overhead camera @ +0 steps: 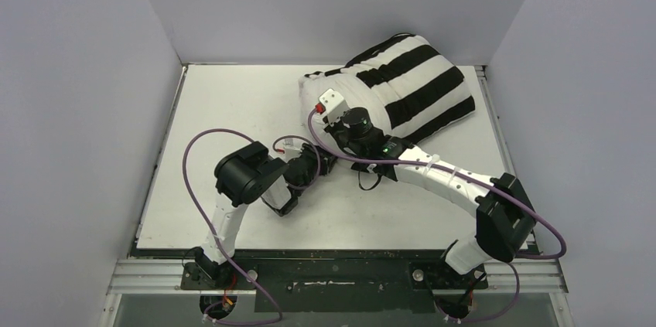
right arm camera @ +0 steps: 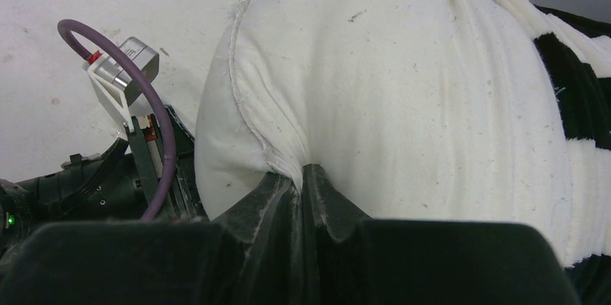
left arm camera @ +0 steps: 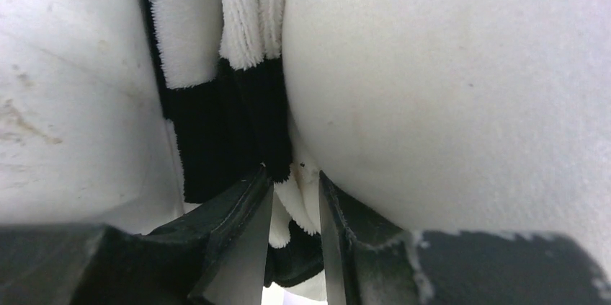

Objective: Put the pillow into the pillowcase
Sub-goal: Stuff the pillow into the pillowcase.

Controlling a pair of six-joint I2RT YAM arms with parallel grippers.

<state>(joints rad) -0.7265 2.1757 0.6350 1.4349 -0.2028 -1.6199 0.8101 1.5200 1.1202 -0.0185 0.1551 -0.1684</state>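
The black-and-white striped pillowcase (overhead camera: 418, 83) lies at the back right of the table with the off-white pillow (overhead camera: 313, 95) mostly inside it, one bare end sticking out to the left. My right gripper (right arm camera: 301, 171) is shut on the pillow (right arm camera: 396, 81), pinching its seam at that bare end; the stripes (right arm camera: 576, 103) begin further along. My left gripper (left arm camera: 294, 175) sits low beside the pillow (left arm camera: 447, 89), its jaws part open around the fluffy hem of the pillowcase (left arm camera: 230, 117). In the top view the left gripper (overhead camera: 325, 158) lies just in front of the right wrist.
The white table (overhead camera: 232, 110) is boxed in by grey walls on the left, back and right. The pillow's far corner presses against the back wall. The left arm's wrist and purple cable (right arm camera: 108, 175) lie close beside my right gripper.
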